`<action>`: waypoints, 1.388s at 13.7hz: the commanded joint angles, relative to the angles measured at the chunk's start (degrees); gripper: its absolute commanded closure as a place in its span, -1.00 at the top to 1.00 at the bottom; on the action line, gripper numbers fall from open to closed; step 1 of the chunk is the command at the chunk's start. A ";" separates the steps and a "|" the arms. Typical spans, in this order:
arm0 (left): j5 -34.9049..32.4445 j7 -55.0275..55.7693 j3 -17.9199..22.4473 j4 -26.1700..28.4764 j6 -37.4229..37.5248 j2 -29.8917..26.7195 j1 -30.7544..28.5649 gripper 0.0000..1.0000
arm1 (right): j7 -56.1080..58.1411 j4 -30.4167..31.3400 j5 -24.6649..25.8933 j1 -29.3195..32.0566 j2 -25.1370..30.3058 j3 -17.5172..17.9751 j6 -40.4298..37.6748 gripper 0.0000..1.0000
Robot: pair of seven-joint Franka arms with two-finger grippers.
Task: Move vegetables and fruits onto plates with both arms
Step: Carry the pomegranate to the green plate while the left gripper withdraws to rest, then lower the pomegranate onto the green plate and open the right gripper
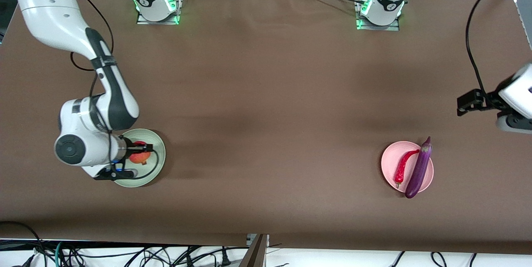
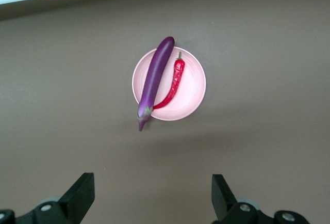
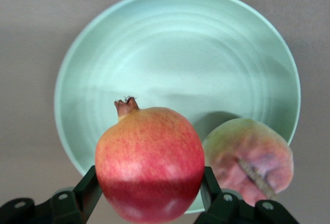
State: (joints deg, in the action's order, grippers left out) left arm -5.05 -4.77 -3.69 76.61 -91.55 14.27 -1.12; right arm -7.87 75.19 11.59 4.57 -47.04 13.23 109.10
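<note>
My right gripper [image 1: 141, 148] is shut on the round red-yellow fruit [image 3: 149, 162], its fingers [image 3: 87, 190] pressed on both sides. It holds the fruit [image 1: 140, 157] over the mint green plate [image 1: 160, 150], near the rim. The peach [image 3: 252, 154] lies on that plate [image 3: 170, 53] beside the held fruit. The purple eggplant [image 1: 419, 169] and the red chili pepper [image 1: 404, 165] lie side by side on the pink plate [image 1: 388, 163]; both also show in the left wrist view, the eggplant [image 2: 154, 79] and the chili [image 2: 174, 82]. My left gripper [image 2: 153, 198] is open and empty, high above the table near the pink plate [image 2: 193, 87].
The table is covered in brown cloth [image 1: 266, 113]. The two arm bases [image 1: 156, 1] [image 1: 380, 7] stand along its edge farthest from the front camera. Cables [image 1: 124, 254] hang below the edge nearest that camera. The left arm [image 1: 513, 92] reaches in at its own end of the table.
</note>
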 commanded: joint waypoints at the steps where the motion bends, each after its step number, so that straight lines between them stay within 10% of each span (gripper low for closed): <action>1: 3.82 -1.02 6.32 13.08 -7.45 -9.05 4.54 1.00 | 0.22 2.15 -0.43 -0.53 -0.07 0.66 2.59 -1.00; 2: 3.73 -0.77 6.33 17.65 -12.03 -11.87 4.72 1.00 | 0.22 2.59 -0.26 -0.53 -0.33 -0.12 3.48 -0.85; 4: 3.73 -0.24 6.33 21.73 -12.43 -14.00 4.28 1.00 | 0.31 2.42 -0.69 -0.53 -0.42 -0.22 3.57 0.99; 19: 3.82 -1.12 5.89 20.16 -9.09 -12.60 3.49 1.00 | 7.70 0.57 -1.04 0.17 25.13 -0.31 -16.87 1.00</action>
State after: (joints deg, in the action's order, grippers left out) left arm -2.63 -4.83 2.07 96.56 -101.23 2.56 2.61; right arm -1.24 73.32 11.59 4.47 -26.96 12.94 97.34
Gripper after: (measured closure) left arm 0.000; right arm 0.000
